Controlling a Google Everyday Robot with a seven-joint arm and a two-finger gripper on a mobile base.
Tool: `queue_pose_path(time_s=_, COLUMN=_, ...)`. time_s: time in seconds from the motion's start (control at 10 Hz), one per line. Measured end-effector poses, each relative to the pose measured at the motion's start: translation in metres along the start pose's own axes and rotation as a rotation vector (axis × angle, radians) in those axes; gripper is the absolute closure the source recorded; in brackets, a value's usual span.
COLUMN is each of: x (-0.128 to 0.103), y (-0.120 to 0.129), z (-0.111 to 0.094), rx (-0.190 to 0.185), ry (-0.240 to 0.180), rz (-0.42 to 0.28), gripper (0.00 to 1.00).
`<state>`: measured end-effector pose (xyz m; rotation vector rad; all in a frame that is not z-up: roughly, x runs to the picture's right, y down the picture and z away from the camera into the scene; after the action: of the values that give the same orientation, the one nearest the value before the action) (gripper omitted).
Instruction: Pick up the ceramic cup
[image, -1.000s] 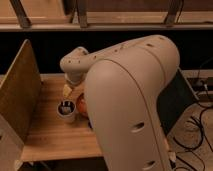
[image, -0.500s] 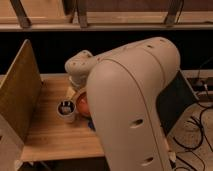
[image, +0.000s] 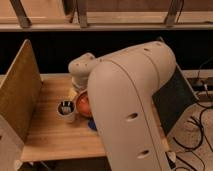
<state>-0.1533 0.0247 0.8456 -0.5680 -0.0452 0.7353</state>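
Standing on wooden table (image: 50, 135), ceramic cup (image: 66, 110) sits upright, touching left side of orange bowl (image: 83, 104). Gripper (image: 76, 94) partly hidden under pale arm (image: 127, 100), just above bowl and cup; jaws state not possible to tell. Compared with earlier frame, wrist moved slightly nearer to cup; cup same place.

The robot's big pale arm (image: 132, 105) blocks most of the worktop (image: 50, 132) to the right of the ceramic cup (image: 66, 110). The tool lies at the arm's wrist end (image: 82, 67), one finger showing just below it. Only the left edge of the orange bowl (image: 82, 104) shows. A blue item (image: 92, 124) (just a sliver at the arm's edge) cannot be identified. The cup's pale inner marks are too small to read.
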Motion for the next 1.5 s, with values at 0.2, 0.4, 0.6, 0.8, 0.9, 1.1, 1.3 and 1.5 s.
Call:
queue_pose_path(time_s=0.2, x=-0.002, y=0.010, z=0.010, rx=-0.031, ry=-0.004, rz=0.002, gripper=0.20)
queue_pose_path(time_s=0.4, x=-0.006, y=0.025, z=0.018, rx=-0.068, ry=-0.009, rz=-0.003, gripper=0.20)
queue_pose_path(time_s=0.6, x=-0.007, y=0.041, z=0.031, rx=-0.109, ry=-0.004, rz=-0.006, gripper=0.20)
queue_pose_path(time_s=0.8, x=-0.009, y=0.061, z=0.047, rx=-0.156, ry=0.011, rz=-0.022, gripper=0.24)
queue_pose_path(time_s=0.9, x=-0.011, y=0.067, z=0.052, rx=-0.176, ry=0.010, rz=-0.024, gripper=0.32)
queue_pose_path(time_s=1.1, x=-0.017, y=0.072, z=0.057, rx=-0.207, ry=-0.006, rz=-0.017, gripper=0.53)
queue_pose_path(time_s=1.3, x=-0.021, y=0.067, z=0.053, rx=-0.206, ry=-0.029, rz=-0.009, gripper=0.73)
queue_pose_path(time_s=1.5, x=-0.025, y=0.062, z=0.044, rx=-0.188, ry=-0.056, rz=-0.009, gripper=0.93)
